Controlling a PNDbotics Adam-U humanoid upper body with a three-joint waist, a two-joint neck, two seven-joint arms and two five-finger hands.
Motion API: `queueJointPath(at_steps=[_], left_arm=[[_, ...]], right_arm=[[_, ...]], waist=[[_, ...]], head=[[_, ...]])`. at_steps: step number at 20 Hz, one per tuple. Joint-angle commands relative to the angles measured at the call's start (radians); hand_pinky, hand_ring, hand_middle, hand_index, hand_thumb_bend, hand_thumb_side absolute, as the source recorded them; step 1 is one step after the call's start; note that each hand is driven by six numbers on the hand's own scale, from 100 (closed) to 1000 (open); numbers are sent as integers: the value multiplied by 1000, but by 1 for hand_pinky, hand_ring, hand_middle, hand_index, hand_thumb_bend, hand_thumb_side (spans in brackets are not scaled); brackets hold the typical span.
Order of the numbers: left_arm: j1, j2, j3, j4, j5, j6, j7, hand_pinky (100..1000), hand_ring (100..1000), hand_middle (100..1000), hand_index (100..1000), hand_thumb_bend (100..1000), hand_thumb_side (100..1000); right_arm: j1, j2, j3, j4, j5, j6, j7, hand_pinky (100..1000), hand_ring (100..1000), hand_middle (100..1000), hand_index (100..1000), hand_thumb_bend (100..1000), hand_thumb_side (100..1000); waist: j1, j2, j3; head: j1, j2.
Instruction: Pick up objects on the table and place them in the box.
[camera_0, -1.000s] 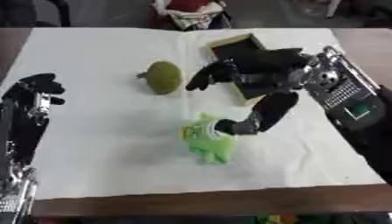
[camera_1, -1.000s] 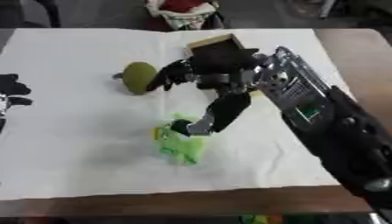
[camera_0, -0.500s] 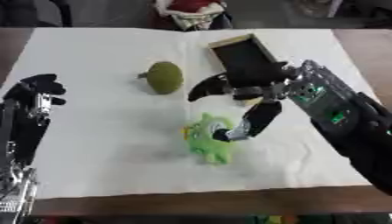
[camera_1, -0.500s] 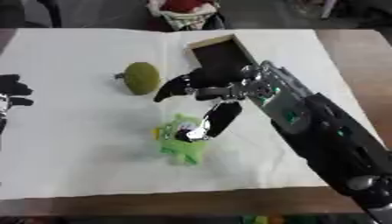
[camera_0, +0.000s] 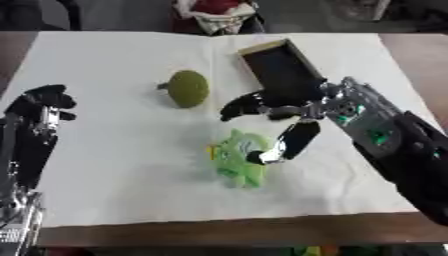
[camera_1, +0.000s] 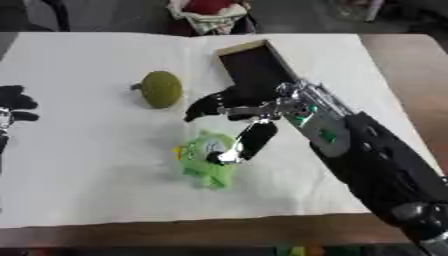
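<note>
A bright green soft toy (camera_0: 238, 161) lies on the white cloth near the middle front. An olive-green round fruit (camera_0: 187, 88) with a short stem sits to its upper left. The box (camera_0: 282, 72), dark inside with a pale wooden rim, rests at the back centre-right. My right hand (camera_0: 278, 111) hovers spread over the toy, its fingers straight and pointing left. Its thumb (camera_0: 289, 144) reaches down to the toy's right edge. My left hand (camera_0: 45, 102) rests open at the left edge, fingers pointing right.
The white cloth (camera_0: 114, 165) covers most of the brown table (camera_0: 227, 230). A red and white bundle (camera_0: 214, 11) lies beyond the far edge. Bare cloth stretches to the left of the toy and along the front.
My right hand has come forward and left from over the box down to the toy, thumb now at its edge. The left hand stayed put. The camera did not shift.
</note>
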Motion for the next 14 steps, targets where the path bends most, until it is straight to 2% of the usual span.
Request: queueJointPath(at_steps=[1,14], left_arm=[[-5,11,2,-10,-6,-2,-1,596,638,563,722,100,670],[-7,10,0,-11,-6,-2,-3,596,638,563,722,100,670]], right_arm=[[-11,-12,-2,4,7,-55,48,868,948,962,992,276,752],[26,10,14,61,32,-81,70,847,926,925,988,247,779]], waist=[[1,-12,0],[2,-8,4]], head=[[0,5],[-1,5]])
